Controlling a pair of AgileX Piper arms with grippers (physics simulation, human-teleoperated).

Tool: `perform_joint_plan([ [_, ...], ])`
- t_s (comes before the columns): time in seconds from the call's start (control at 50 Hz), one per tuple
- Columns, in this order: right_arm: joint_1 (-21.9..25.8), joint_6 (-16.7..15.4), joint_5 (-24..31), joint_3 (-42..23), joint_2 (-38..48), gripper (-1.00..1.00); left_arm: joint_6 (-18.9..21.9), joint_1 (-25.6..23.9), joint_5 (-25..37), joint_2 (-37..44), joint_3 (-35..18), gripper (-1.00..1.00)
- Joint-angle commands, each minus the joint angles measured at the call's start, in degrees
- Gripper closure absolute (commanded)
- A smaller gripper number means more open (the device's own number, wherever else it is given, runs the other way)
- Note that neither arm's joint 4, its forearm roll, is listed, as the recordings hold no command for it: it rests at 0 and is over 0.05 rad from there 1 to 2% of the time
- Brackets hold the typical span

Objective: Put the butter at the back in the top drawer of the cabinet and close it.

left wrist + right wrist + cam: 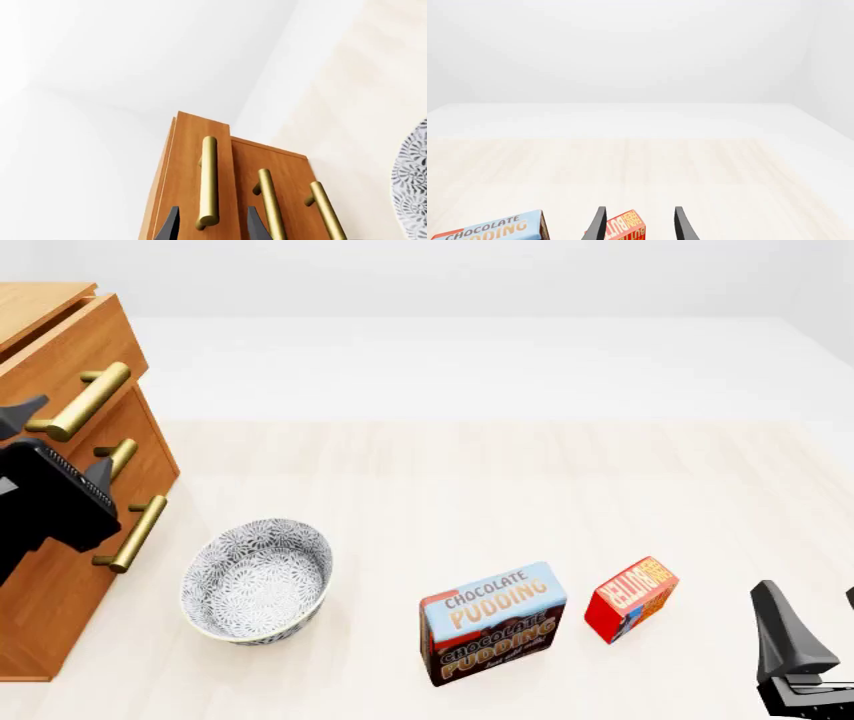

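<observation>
The orange-brown cabinet (38, 302) stands at the table's left edge. Its top drawer (96, 348) has a front that sits a little proud of the two lower fronts in the left wrist view. My left gripper (60, 443) is open, its dark fingers either side of the near end of the top drawer's brass handle (208, 175). The butter (631, 598), a small red and orange box, lies at the front right. My right gripper (814, 625) is open to the right of it and nearer the front edge; in the right wrist view the butter (626, 227) shows between the fingers of the right gripper (640, 209).
A blue-and-brown Chocolate Pudding box (491, 620) stands just left of the butter. A patterned grey bowl (256, 580) sits in front of the cabinet's lower drawers. Pale wooden tabletop (507, 480) stretches behind these objects.
</observation>
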Motion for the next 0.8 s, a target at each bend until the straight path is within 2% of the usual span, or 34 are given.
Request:
perform_joint_plan([
  [0.02,0.00,0.00,0.00,0.00,0.00,-1.00,0.72,1.22,-2.45,3.66,-0.45,-1.00],
  [0.46,0.00,0.00,0.00,0.00,0.00,-1.00,1.27,2.46,-4.77,7.76,-1.36,-1.00],
  [0.78,0.00,0.00,0.00,0.00,0.00,-1.00,1.37,2.40,-4.42,7.75,-1.50,-1.00],
  [0.8,0.00,0.00,0.00,0.00,0.00,-1.00,1.32,2.26,-4.01,7.59,-1.61,1.00],
])
